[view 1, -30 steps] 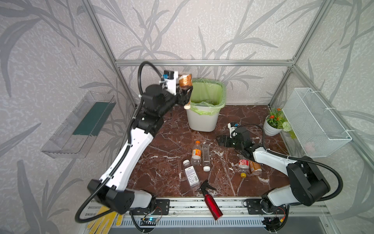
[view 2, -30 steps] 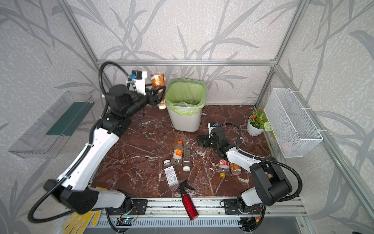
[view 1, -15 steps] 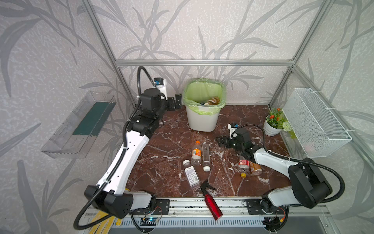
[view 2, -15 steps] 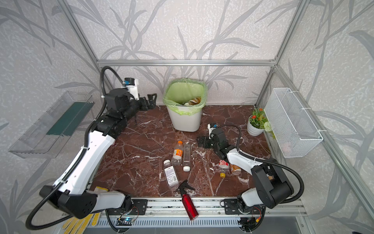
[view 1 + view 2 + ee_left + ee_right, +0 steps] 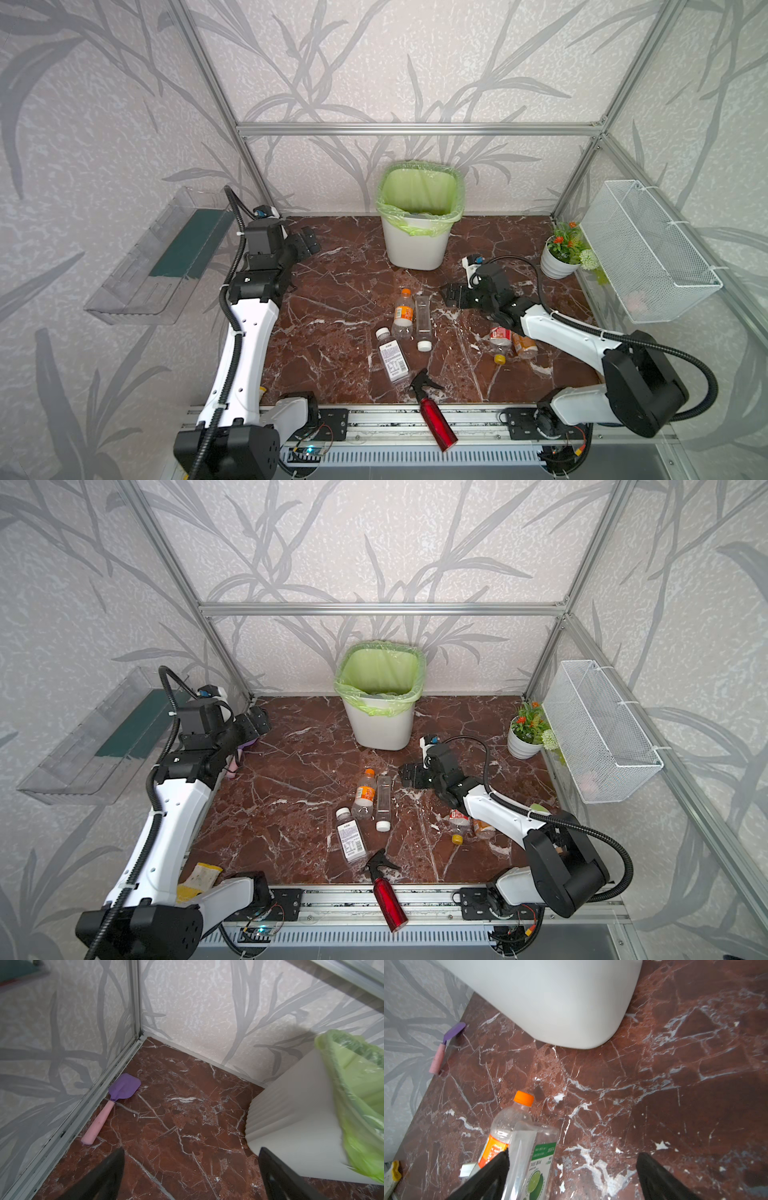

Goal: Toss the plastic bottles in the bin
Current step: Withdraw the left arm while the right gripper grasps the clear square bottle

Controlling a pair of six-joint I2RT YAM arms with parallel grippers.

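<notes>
Withdrawn from the bin (image 5: 415, 249), the left gripper (image 5: 309, 245) hangs wide and empty, its dropped bottle (image 5: 419, 214) apparently inside; the right gripper (image 5: 573, 1154) gapes beside the lime-label bottle (image 5: 533, 1157).

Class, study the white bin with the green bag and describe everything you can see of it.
The bin is a squarish white tub of plastic with rounded corners, narrowing downward. A translucent light-green bag lines it and folds over the rim. It stands upright and open on the brown marble surface near the back wall, mid-width. Dim shapes lie inside, unclear. Nothing else touches it.
</notes>
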